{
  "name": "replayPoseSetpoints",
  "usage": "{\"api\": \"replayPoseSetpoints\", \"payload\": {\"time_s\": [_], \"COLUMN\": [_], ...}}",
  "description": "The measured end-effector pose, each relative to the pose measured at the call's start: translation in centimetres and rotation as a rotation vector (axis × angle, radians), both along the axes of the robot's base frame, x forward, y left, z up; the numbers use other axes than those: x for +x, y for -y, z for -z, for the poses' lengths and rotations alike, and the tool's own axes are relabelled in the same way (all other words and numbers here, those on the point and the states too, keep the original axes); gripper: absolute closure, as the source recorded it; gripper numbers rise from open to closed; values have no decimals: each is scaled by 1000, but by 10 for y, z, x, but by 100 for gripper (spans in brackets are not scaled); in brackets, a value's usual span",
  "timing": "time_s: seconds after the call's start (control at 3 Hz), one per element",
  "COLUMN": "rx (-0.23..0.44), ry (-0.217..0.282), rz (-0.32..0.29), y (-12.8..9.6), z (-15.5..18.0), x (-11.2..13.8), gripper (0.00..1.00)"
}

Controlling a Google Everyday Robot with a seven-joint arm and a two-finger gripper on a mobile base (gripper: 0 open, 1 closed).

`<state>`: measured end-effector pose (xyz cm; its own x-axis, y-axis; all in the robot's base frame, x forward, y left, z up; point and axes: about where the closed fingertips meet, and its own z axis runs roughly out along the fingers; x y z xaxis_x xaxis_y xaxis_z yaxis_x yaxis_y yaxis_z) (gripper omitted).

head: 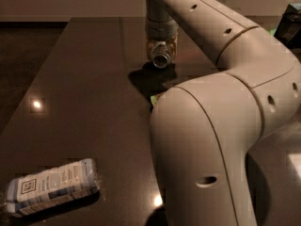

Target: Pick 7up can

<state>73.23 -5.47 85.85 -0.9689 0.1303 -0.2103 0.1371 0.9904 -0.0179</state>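
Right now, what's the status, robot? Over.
Gripper at far side of table, closing around 7up can. Can on its side, silver end toward camera. White packet at near edge, well clear.

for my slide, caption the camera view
Gripper at far side of the table, fingers closing on the 7up can

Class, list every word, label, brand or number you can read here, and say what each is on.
None can be read.
The white-and-blue packet, table's near left: square mark and print lines, too blurred.
7up can, between the gripper's fingers over the table's far side: only its silver end shows, no lettering.
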Motion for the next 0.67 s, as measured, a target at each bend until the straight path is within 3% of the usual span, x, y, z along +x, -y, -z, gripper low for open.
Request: {"api": "replayPoseSetpoints", "payload": {"time_s": [0.33, 0.67], "rx": [5, -7], "ry": [56, 99], "rz": [-80, -152], "y": [-16, -31], "z": [-25, -50], "x": [-10, -25], "gripper": [93, 100]}}
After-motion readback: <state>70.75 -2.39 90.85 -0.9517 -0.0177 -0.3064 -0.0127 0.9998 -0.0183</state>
